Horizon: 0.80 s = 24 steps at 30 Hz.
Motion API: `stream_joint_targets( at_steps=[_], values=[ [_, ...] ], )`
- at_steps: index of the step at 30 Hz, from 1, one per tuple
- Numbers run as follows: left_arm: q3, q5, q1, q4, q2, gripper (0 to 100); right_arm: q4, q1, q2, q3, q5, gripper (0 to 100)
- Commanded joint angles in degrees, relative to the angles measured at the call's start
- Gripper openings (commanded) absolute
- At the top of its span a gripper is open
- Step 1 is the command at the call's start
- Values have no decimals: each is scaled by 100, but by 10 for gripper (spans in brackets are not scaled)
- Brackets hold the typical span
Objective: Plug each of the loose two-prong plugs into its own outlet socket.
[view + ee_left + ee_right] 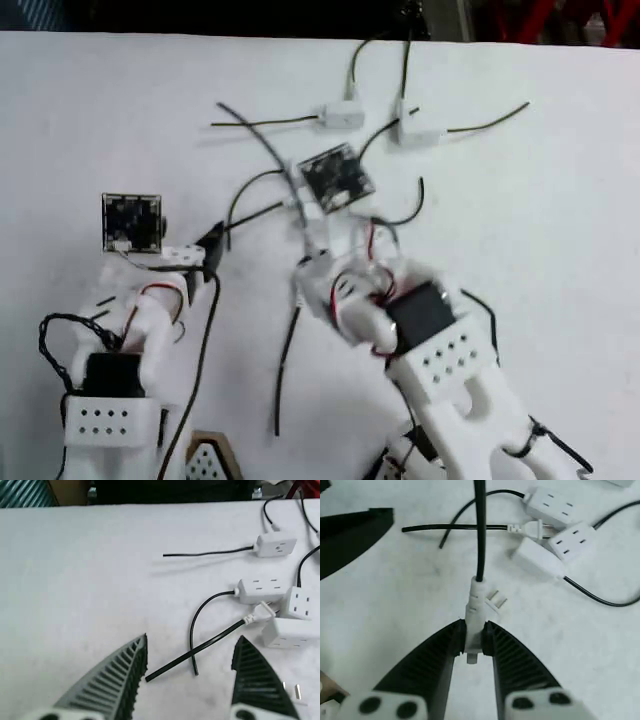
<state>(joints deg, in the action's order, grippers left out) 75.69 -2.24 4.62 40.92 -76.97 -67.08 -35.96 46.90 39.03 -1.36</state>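
My right gripper (474, 630) is shut on a white two-prong plug (476, 611); its black cord (480, 530) runs away from me and its prongs (495, 599) point back toward me. In the high view this gripper (312, 250) sits just short of the outlet cluster. A second white plug (534, 528) lies loose on the table, prongs toward a white outlet (555, 502), with two more outlets (572, 541) beside it. My left gripper (192, 642) is open above the bare table, a loose plug (260, 612) and several outlets (260, 587) ahead of it.
Two more white outlets (340, 115) (415, 132) with thin cords lie farther back on the white table (560, 250). A loose black cord (285, 370) lies between the arms. The table's far edge (125, 505) meets a dark background.
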Motion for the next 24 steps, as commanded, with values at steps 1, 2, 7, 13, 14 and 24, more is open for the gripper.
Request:
stream_joint_targets(
  at_steps=[1,2,7,13,14,24],
  values=[
    [18,53,-242,-484,-75,273,426,-426,505,193,-79,18],
    [18,44,-286,-484,-75,274,514,-532,611,281,-62,18],
    [-9,18,-664,-484,-84,275,875,-998,866,695,-35,18],
    [-9,-62,-1130,-492,-84,275,1042,-1332,919,844,-35,18],
    [-9,-193,-1200,-475,-84,275,1051,-1341,919,844,-35,18],
    [26,-466,-1516,-334,-84,272,1059,-1323,910,844,-70,18]
  ],
)
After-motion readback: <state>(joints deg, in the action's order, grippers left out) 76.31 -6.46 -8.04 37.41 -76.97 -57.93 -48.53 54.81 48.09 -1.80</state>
